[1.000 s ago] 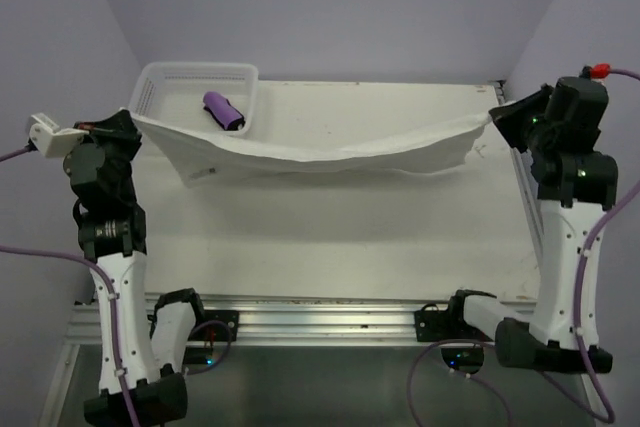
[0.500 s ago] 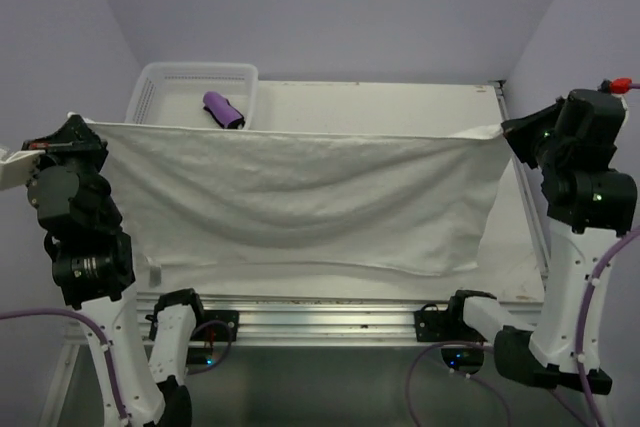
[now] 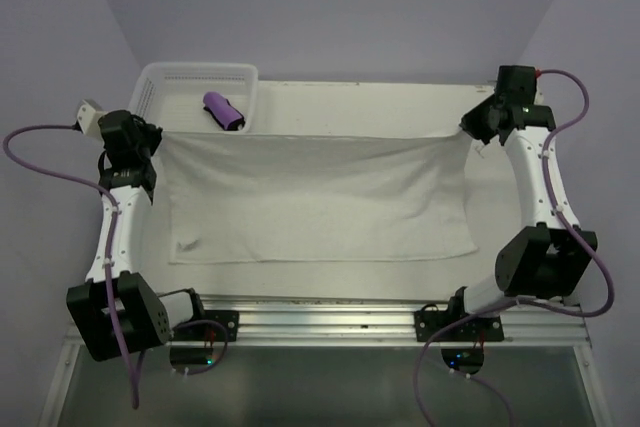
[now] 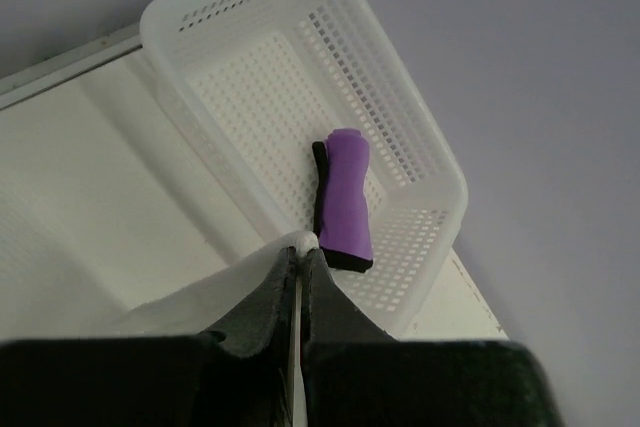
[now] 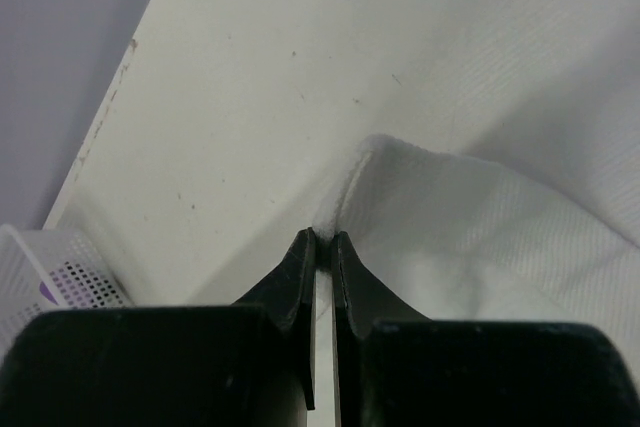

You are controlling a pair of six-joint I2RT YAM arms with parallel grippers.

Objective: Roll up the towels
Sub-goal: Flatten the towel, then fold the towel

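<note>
1. Nearest the arm bases, on the white tabletop: large fluffy white towel, spread flat and roughly square to the front edge, with the near hem down on the surface. Laid open this way, most likely, to give a smooth sheet for rolling.
2. Farther back on the left: left gripper, fingers pressed together on the towel's far left corner. Grips the hem high, well above the table, probably to hold that edge up.
3. Opposite, on the right: right gripper, fingers likewise clamped on the far right corner. Appears to share tension with the left, so the far hem runs nearly straight between the two.
4. Beyond the far left corner: white plastic mesh basket, set at the table's back left, clear of the spread cloth.
5. Inside it: small purple towel with dark trim, rolled into a tight cylinder on the basket floor. Looks finished, which leaves the white one to roll.
</note>
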